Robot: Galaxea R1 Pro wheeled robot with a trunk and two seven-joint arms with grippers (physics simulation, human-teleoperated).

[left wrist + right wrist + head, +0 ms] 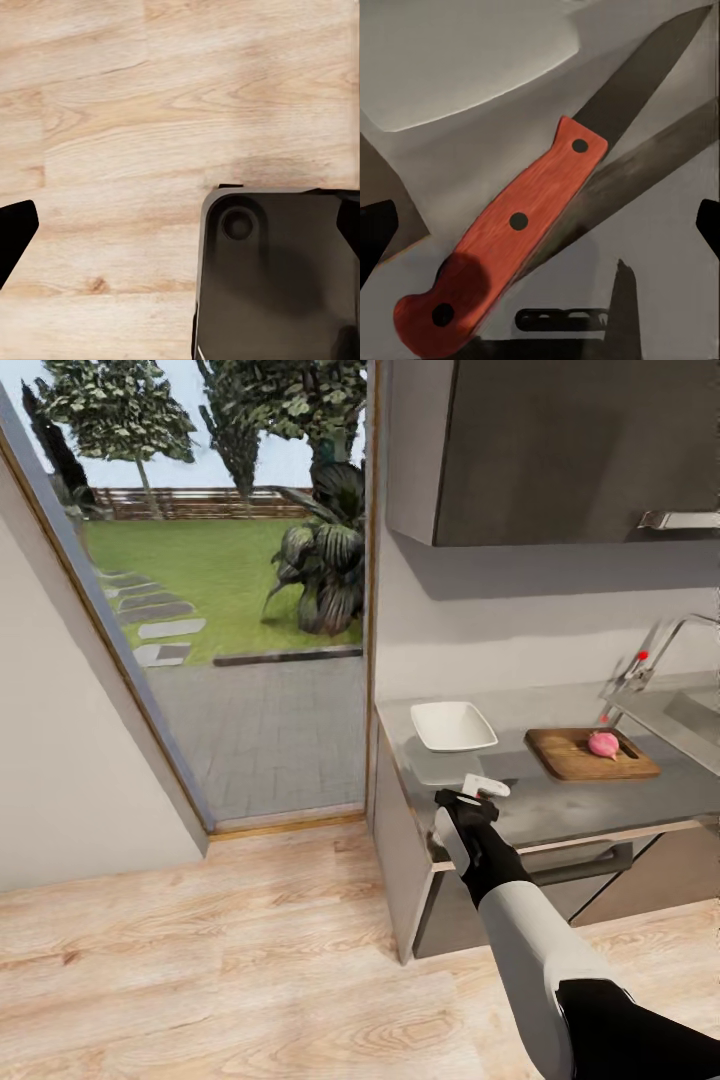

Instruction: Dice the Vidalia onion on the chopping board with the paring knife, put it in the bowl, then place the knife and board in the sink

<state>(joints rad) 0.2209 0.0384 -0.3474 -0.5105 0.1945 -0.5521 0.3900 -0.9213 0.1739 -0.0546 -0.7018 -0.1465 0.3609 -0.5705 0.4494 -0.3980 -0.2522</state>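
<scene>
The pinkish-red Vidalia onion (603, 744) rests on the brown chopping board (580, 758), which lies on the grey countertop (560, 805). Left of the board stands the white square bowl (452, 725). My right gripper (484, 790) hovers open over the counter's front left corner. In the right wrist view the paring knife (521, 225), red-handled with a dark blade, lies flat on the countertop (660, 247) between the open fingers of the right gripper (540, 225), near the bowl's edge (457, 60). The sink (690, 715) and its tap (650, 655) sit at far right. My left gripper (180, 225) hangs open over the floor.
A wall cabinet (560, 450) hangs above the counter. Dark drawer fronts with a bar handle (580, 865) run below it. A glazed opening onto a garden (230, 610) is at left. Light wooden floor (220, 960) spreads in front; my dark base (277, 277) shows below the left gripper.
</scene>
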